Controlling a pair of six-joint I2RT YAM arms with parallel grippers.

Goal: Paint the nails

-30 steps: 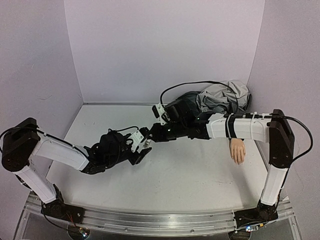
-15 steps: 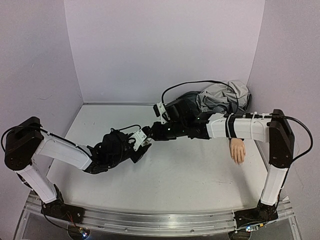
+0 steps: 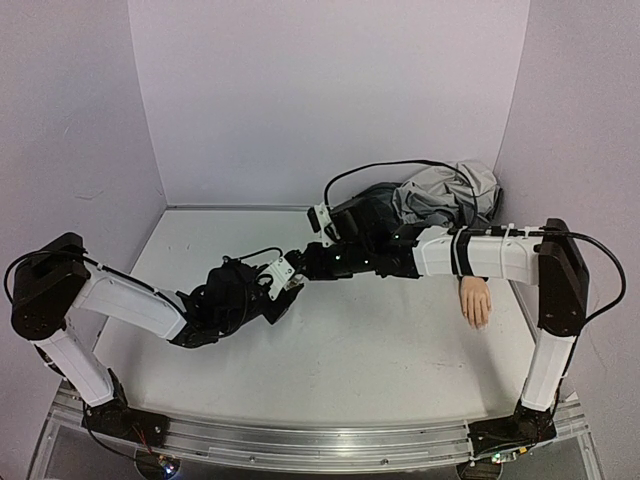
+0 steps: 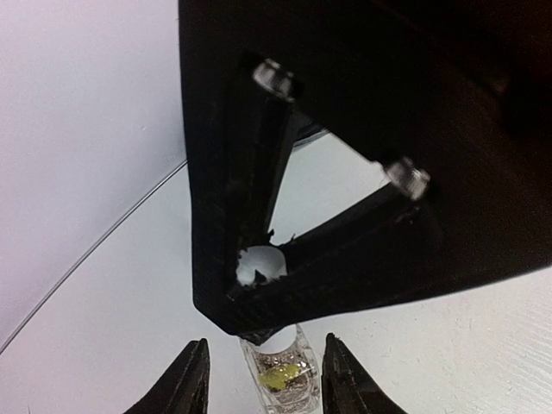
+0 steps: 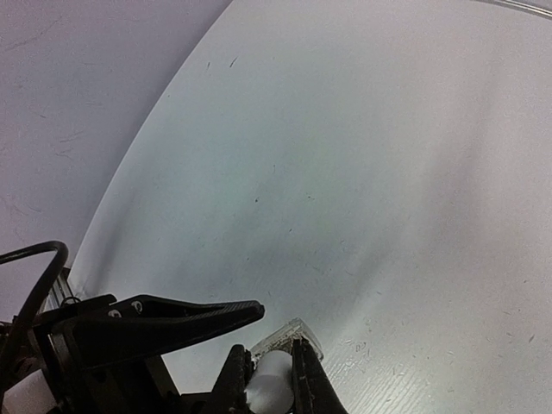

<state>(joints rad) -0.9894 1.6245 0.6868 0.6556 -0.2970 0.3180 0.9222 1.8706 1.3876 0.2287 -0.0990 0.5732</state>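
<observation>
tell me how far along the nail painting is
Done: nothing visible. The mannequin hand lies far right, both sets of fingers away from it, its nails too small to judge. In hand: right fingers pinch the white cap of the clear bottle, and left fingers flank its glass body, probably to open it. Left: uncapping, then every nail.

The little hand looks like smooth peach plastic, and the jacket past its wrist is soft grey cloth, all crumpled. The table under it is dull white with fine scratches. Well off to its side, the bottle is clear and shiny like glass, its cap smooth white
</observation>
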